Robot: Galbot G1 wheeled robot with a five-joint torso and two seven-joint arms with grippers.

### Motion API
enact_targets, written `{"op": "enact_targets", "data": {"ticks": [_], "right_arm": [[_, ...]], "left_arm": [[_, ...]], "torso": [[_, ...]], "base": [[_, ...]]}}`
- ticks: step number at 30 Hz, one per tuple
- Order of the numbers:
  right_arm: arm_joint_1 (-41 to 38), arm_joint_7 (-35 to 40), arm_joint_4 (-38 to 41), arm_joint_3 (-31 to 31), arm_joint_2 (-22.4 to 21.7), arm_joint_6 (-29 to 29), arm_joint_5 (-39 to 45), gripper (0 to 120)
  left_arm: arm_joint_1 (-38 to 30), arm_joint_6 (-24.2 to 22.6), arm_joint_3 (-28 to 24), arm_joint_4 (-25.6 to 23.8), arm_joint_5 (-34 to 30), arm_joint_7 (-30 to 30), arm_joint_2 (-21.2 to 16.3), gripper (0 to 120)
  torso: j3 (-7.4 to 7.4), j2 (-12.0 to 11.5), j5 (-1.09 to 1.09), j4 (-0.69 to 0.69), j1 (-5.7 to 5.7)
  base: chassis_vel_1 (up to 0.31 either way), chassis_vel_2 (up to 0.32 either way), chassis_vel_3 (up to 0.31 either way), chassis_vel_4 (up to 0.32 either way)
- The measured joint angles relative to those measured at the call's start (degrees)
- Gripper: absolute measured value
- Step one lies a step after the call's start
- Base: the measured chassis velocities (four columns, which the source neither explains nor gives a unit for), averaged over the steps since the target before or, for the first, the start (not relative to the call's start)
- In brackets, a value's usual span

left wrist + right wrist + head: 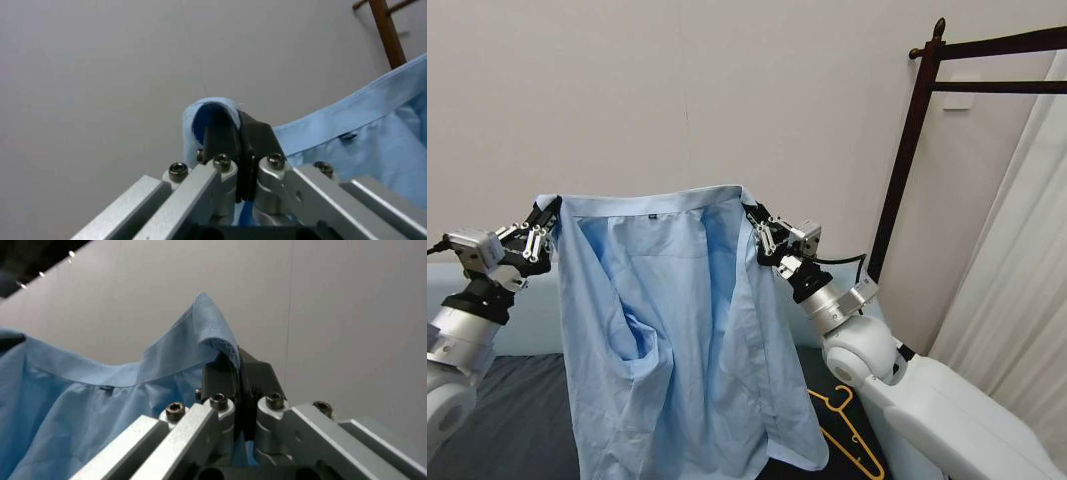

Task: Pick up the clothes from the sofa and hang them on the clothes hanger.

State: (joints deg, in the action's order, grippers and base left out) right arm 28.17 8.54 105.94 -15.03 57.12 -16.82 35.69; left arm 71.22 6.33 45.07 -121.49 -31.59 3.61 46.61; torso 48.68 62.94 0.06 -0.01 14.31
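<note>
A light blue shirt hangs spread out in the air before me, its collar edge stretched level between both arms. My left gripper is shut on the shirt's left shoulder corner, and in the left wrist view the cloth folds over the closed black fingers. My right gripper is shut on the other shoulder corner, with blue fabric draped over its fingers. The dark wooden clothes hanger stand rises to the right of the right arm, its top rail higher than the shirt.
A dark sofa seat lies below the shirt. A yellow plastic coat hanger rests on it by my right arm. White curtains hang at the far right. A plain wall stands close behind.
</note>
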Motion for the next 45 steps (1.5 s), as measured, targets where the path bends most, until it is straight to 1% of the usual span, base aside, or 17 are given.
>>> {"op": "enact_targets", "data": {"ticks": [6,7,10,14,15,17,23,25,27,29,31,32,33,35,37,42,45], "right_arm": [[11.81,-3.43,-11.0,0.33,4.6,-5.77,-10.67,0],[11.81,-3.43,-11.0,0.33,4.6,-5.77,-10.67,0],[16.52,-5.78,-17.34,1.78,7.0,-8.16,-15.53,0],[19.26,-6.43,-21.28,2.07,8.23,-8.41,-16.7,0],[20.15,-6.36,-23.06,2.17,8.84,-8.53,-17.64,0],[21.08,-5.89,-25.4,2.8,9.63,-8.6,-19.3,4],[22.22,-3.7,-26.96,4.22,9.78,-6.31,-18.17,21],[22.47,2.49,-26.93,5.05,9.07,0.08,-17.1,33],[22.53,4.9,-26.76,5.35,8.78,2.8,-16.26,33],[22.5,10.62,-26.04,6.2,7.53,11.61,-10.58,47],[22.04,12.81,-25.81,6.69,6.51,18.8,-5.26,54],[22.04,12.81,-25.81,6.69,6.51,18.8,-5.26,54],[21.45,13.17,-25.96,7.27,5.92,23.04,-2.21,61],[20.61,12.08,-26.84,8.05,5.42,26.38,0.36,69],[20.39,11.12,-27.22,8.23,5.3,26.88,0.75,72],[19.69,5.44,-29.65,8.8,4.63,27.75,-0.45,93],[18.61,2.96,-33.66,10.77,4.95,33.44,-2.13,100]], "left_arm": [[7.59,1.2,-4.17,4.13,13.06,1.82,9.88,0],[7.59,1.2,-4.17,4.13,13.06,1.82,9.88,0],[8.64,2.08,-5.2,8.8,20.32,0.9,13.5,0],[8.69,5.49,-5.98,13.29,23.99,1.52,14.83,0],[8.3,9.64,-6.08,16.28,26.25,3.09,15.59,0],[7.83,13.04,-6.04,18.65,28.49,4.26,16.74,0],[7.26,14.12,-6.07,19.43,27.78,5.19,17.58,0],[6.9,14.11,-5.92,19.7,27.59,5.46,17.58,0],[6.83,14.04,-5.9,19.82,27.61,5.48,17.59,0],[6.77,13.88,-5.9,20.21,27.91,5.55,17.94,0],[6.69,13.81,-6.11,20.38,28.02,5.58,18.31,0],[6.69,13.81,-6.11,20.38,28.02,5.58,18.31,0],[6.54,13.75,-6.3,20.6,28.13,5.6,18.52,0],[6.24,13.55,-6.6,21.06,28.25,5.61,18.57,0],[6.13,13.48,-6.69,21.23,28.27,5.61,18.55,0],[5.36,12.86,-7.29,22.25,28.29,5.61,18.23,0],[5.16,12.63,-7.56,22.7,28.24,5.6,18.14,0]], "torso": [[0.01,-0.01,-0.01,0.0,-0.01],[0.01,-0.01,-0.01,0.0,-0.01],[0.0,0.0,0.0,0.0,0.0],[0.01,0.0,0.01,-0.02,0.0],[0.0,0.0,0.0,-0.01,0.0],[0.01,0.0,-0.02,0.0,0.0],[0.0,0.0,0.0,-0.01,0.0],[0.0,0.0,0.0,-0.01,0.0],[0.0,-0.01,0.01,-0.01,0.0],[0.01,0.0,-0.01,-0.01,0.0],[0.01,0.0,0.0,-0.01,0.0],[0.01,0.0,0.0,-0.01,0.0],[0.01,0.0,0.0,-0.02,0.0],[0.01,0.0,0.0,-0.01,0.0],[0.01,0.0,0.0,-0.01,0.0],[0.01,-0.01,0.0,0.0,0.0],[0.01,-0.01,0.0,-0.01,0.0]], "base": [[0.0,0.0,0.0,0.0],[0.0,0.0,0.0,0.0],[0.0,0.0,0.0,0.0],[0.0,0.0,0.0,0.0],[0.0,0.0,0.0,0.0],[0.0,0.0,0.0,0.0],[0.0,0.0,0.0,0.0],[0.0,0.0,0.0,0.0],[0.0,0.0,0.0,0.0],[0.0,0.0,0.0,0.0],[0.0,0.0,0.0,0.0],[0.0,0.0,0.0,0.0],[0.0,0.0,0.0,0.0],[0.0,0.0,0.0,0.0],[0.0,0.0,0.0,0.0],[0.0,0.0,0.0,0.0],[0.0,0.0,0.0,0.0]]}}
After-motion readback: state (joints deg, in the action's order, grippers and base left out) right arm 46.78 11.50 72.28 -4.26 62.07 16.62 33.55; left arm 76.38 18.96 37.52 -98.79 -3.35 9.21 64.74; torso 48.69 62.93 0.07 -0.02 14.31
